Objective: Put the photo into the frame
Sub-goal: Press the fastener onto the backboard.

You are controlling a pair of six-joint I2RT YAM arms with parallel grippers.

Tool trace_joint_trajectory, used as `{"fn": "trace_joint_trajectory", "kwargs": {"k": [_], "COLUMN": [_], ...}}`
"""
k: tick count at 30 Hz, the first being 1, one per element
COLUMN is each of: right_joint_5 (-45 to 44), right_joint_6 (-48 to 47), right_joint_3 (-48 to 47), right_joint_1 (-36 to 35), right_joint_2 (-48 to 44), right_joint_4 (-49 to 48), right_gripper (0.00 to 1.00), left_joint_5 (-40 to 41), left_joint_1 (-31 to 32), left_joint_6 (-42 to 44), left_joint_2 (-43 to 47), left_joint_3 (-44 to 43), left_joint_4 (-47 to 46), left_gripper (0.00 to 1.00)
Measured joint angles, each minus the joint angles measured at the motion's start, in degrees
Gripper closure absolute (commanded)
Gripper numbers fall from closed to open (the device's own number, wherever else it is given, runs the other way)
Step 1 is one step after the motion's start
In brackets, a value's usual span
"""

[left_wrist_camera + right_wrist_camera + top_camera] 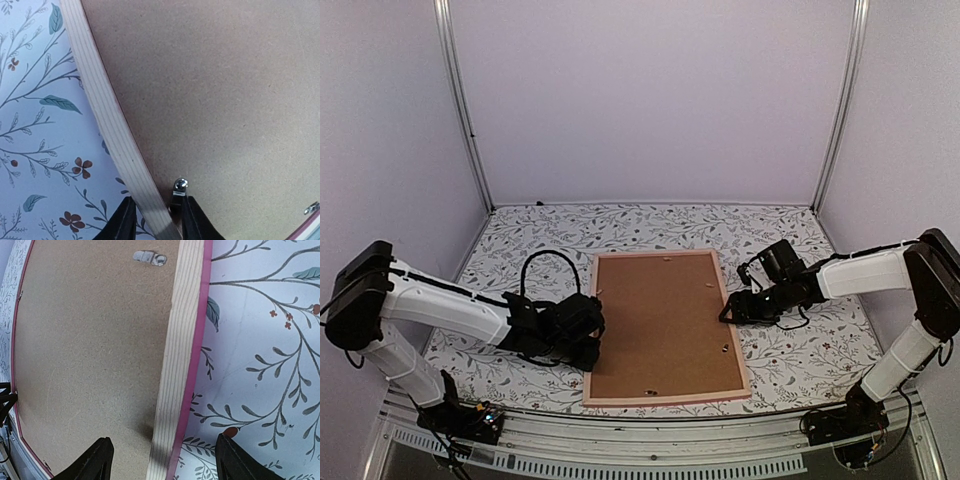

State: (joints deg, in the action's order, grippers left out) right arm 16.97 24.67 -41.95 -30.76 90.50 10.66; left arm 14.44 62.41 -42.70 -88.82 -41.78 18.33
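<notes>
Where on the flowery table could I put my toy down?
Best is the wide strip of table between the far edge of the frame and the back wall. There is also a bare patch right of the frame, nearer than the right gripper. The frame's left side is crowded: the left gripper and left arm fill it.

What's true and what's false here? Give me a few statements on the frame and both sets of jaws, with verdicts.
1. The frame lies back side up on the floral cloth. True.
2. The photo shows inside the frame. False: only the brown backing board shows, and no photo is in view.
3. The left jaws straddle the frame's left rail. True.
4. The right jaws hang clear of the frame. False: they stand wide apart, one on each side of the right rail.
</notes>
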Motion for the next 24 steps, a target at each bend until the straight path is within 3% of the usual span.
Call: {"fn": "trace_joint_trajectory", "kwargs": {"k": [14,22,24], "right_joint_5": [0.1,0.1,0.1], "right_joint_6": [0.0,0.0,0.0], "right_joint_3": [-0.5,-0.5,-0.5], "right_joint_1": [-0.5,-0.5,-0.5], "right_joint_2": [0.7,0.7,0.7], "right_joint_4": [-0.5,-0.5,-0.5], "right_gripper": [0.27,0.27,0.27], "left_joint_5": [-1.9,-4.2,-4.8], "left_joint_1": [-1.9,-3.5,-3.8], "left_joint_6": [-0.2,-0.9,-0.8], "left_joint_2": [2.2,3.1,3.5], "left_joint_3": [3.8,6.7,7.2], "left_joint_4": [-5.7,-10.1,-10.4], "left_gripper": [0.78,0.48,0.45]}}
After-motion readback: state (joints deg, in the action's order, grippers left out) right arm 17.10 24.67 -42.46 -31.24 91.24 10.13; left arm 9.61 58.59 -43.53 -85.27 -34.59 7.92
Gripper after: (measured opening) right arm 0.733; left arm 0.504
